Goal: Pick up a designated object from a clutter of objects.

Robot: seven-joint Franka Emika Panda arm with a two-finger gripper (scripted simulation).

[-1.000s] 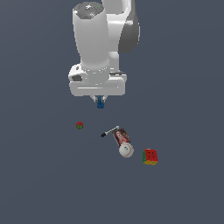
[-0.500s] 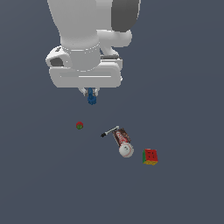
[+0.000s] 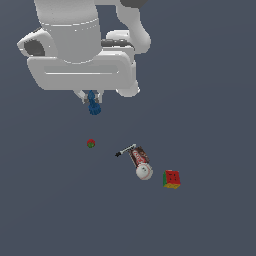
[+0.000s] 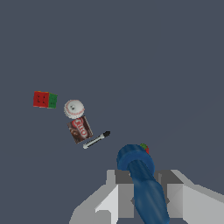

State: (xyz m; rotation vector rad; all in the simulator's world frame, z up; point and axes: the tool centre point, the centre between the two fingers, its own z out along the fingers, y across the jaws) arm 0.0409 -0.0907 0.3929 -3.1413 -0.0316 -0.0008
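The dark-blue item (image 3: 93, 104) is seen clamped in the gripper (image 3: 92, 99), lifted clear of the tabletop (image 3: 210, 100). One such blue piece is counted. In the wrist view (image 4: 142, 183) it is shown pinched between the two fingers (image 4: 124, 194), its rounded end pointing away from the camera; the gripper is closed down to the width of the piece and nothing else is held.

Five things are left lying below, one of each. In the exterior view, one red-green ball (image 3: 90, 143) is found alone at about 6 o'clock from the held piece, well apart from the rest. One thin black-tipped tool (image 3: 125, 150) is laid at about 4 o'clock from the gripper, just beside one dark red can (image 3: 138, 156), which is lying on its side. One white baseball (image 3: 144, 172) is seen at the can's far end, touching or nearly touching; which cannot be told. One red-yellow-green cube (image 3: 171, 179) is set near the baseball at 4 o'clock, apart from it.

In the wrist view the ball (image 4: 144, 148) is largely hidden behind the held piece.
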